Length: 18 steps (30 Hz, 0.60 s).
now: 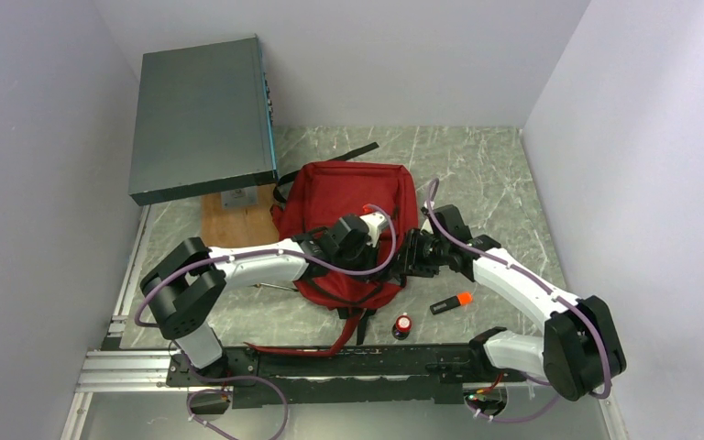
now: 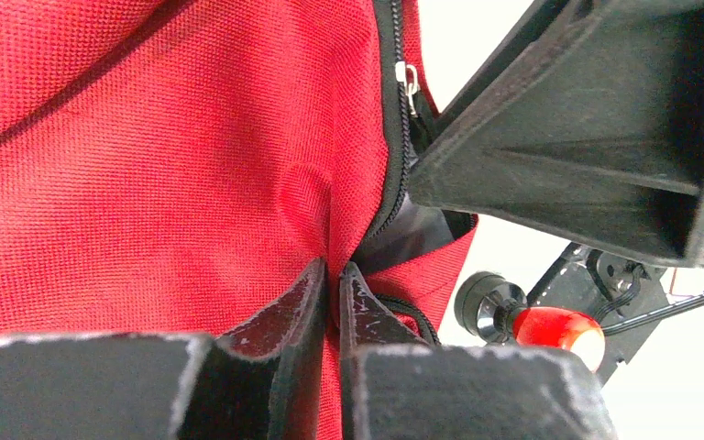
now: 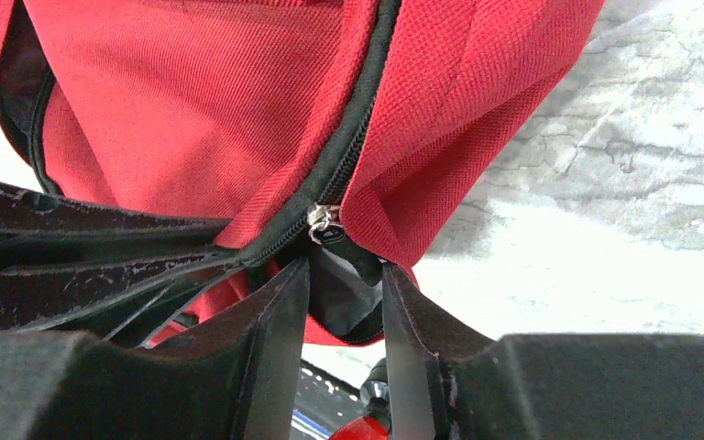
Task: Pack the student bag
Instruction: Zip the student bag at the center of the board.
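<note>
The student bag (image 1: 357,188), a dark red backpack, lies in the middle of the table with its straps trailing toward the arms. My left gripper (image 1: 383,225) sits over its near right part. In the left wrist view it (image 2: 330,268) is shut on a fold of the bag's red fabric (image 2: 192,165), beside the black zip (image 2: 396,156). My right gripper (image 1: 414,255) is at the bag's right edge. In the right wrist view it (image 3: 344,268) is open, jaws either side of dark lining just below the zip slider (image 3: 323,225).
A small red and black object (image 1: 402,324) and an orange-capped black marker (image 1: 450,303) lie on the table right of the bag's straps. A thin tool (image 1: 270,287) lies by the left arm. A grey box (image 1: 202,119) rests on a wooden board (image 1: 234,220) at back left.
</note>
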### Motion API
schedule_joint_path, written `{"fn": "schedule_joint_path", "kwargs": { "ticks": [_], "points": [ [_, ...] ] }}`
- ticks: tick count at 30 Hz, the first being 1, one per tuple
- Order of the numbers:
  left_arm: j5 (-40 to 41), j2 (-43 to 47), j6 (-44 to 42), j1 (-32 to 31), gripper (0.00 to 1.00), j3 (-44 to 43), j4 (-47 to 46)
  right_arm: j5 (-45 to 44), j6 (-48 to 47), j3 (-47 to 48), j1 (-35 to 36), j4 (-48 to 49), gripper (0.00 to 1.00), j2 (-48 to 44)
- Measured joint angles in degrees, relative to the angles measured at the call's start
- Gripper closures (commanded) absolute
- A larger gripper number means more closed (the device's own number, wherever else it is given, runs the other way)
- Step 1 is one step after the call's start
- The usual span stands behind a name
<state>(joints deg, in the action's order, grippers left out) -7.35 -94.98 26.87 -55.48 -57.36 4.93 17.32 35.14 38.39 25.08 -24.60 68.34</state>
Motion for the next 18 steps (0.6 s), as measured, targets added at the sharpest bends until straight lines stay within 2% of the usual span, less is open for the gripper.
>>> {"fn": "schedule_joint_path", "kwargs": {
  "ticks": [7,12,18],
  "points": [
    [-1.05,0.0,0.48,0.0,0.91,0.0,-0.46,-1.7,1.42,-2.08,0.07,3.78,0.63,-0.09],
    [-1.38,0.0,0.83,0.02,0.95,0.0,-0.55,-3.89,1.27,-2.08,0.26,4.42,0.63,-0.09],
    [-1.46,0.0,0.85,0.02,0.97,0.0,-0.59,-7.17,-0.28,-2.08,0.96,4.52,0.64,-0.09]
  ]
}}
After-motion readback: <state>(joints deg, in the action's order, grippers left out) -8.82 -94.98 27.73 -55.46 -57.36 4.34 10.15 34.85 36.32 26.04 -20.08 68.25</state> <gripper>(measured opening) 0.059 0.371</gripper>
